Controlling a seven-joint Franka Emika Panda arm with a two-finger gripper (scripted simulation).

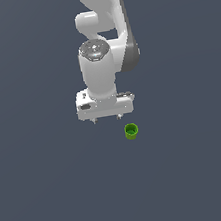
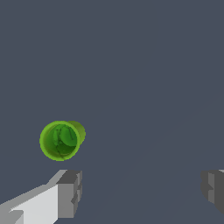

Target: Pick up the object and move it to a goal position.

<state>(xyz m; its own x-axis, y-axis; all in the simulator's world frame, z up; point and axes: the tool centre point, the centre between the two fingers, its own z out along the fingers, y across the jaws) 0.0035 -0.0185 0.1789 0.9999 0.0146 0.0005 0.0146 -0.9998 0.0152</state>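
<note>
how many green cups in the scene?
1. The green cup stands upright on the floor, just toward the exterior view's right of the open gripper, outside its fingers. None seem hidden.

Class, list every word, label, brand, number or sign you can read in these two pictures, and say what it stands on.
None: no readable text in either view. The green cup, the gripper and the plain grey floor carry no letters, numbers or signs.
</note>
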